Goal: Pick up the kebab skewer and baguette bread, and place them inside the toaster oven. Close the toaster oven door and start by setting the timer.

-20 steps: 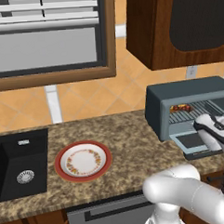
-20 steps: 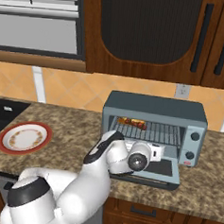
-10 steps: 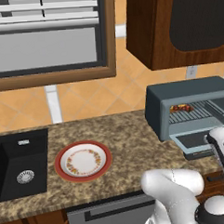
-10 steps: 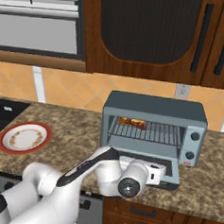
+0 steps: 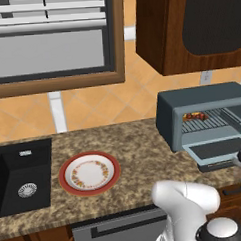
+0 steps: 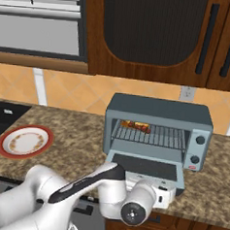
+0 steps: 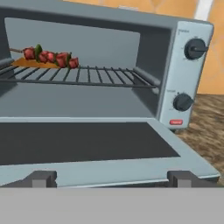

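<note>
Granite counter [image 6: 76, 138] is running under dark wood cabinets [image 6: 157, 32], and the toaster oven [image 6: 158, 112] is sitting on it by the wall. Inside, the kebab skewer [image 7: 50, 56] and the baguette bread [image 7: 33, 64] are lying together at the back left of the wire rack [image 7: 87, 75]. The toaster oven door [image 7: 87, 142] is hanging flat open. The gripper [image 7: 111, 179] is waiting low at its front edge with fingers spread wide, holding nothing. Closing it well probably means getting under the handle edge and swinging upward in an arc, not pushing straight in. Two knobs [image 7: 194, 48] are sitting on the right panel; their markings are too small to read. A red-rimmed plate [image 5: 89, 173] and black sink [image 5: 22, 175] are lying further left.
</note>
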Tool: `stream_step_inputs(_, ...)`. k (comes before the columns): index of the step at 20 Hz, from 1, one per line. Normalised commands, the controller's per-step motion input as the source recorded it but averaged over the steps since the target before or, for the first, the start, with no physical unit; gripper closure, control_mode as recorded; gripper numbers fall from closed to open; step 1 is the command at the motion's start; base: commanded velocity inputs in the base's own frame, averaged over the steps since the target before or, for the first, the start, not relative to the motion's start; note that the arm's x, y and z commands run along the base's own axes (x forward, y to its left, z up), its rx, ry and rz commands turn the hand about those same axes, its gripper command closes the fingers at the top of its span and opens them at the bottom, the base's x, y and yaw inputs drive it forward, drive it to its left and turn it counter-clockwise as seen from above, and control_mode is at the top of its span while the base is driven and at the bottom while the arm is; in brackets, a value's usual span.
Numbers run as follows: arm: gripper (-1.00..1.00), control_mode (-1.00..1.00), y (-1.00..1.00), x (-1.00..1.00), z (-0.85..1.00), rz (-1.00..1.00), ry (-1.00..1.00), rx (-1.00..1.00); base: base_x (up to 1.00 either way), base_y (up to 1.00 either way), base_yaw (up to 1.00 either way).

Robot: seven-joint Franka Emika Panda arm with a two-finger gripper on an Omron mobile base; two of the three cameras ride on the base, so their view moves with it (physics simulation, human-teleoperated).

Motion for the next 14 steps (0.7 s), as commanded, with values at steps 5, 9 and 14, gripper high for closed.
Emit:
stream_step_inputs(5, -1.0, -1.0, -0.45, 0.0, 0.0, 0.05, 0.16, 0.01, 0.0, 0.0, 0.0)
stream_step_inputs(9, -1.0, -1.0, -0.43, -0.03, -0.14, 0.05, 0.23, 0.02, 0.0, 0.0, 0.0)
stream_step_inputs(14, -1.0, -1.0, -0.38, 0.0, -0.24, 0.04, 0.22, 0.02, 0.0, 0.0, 0.0)
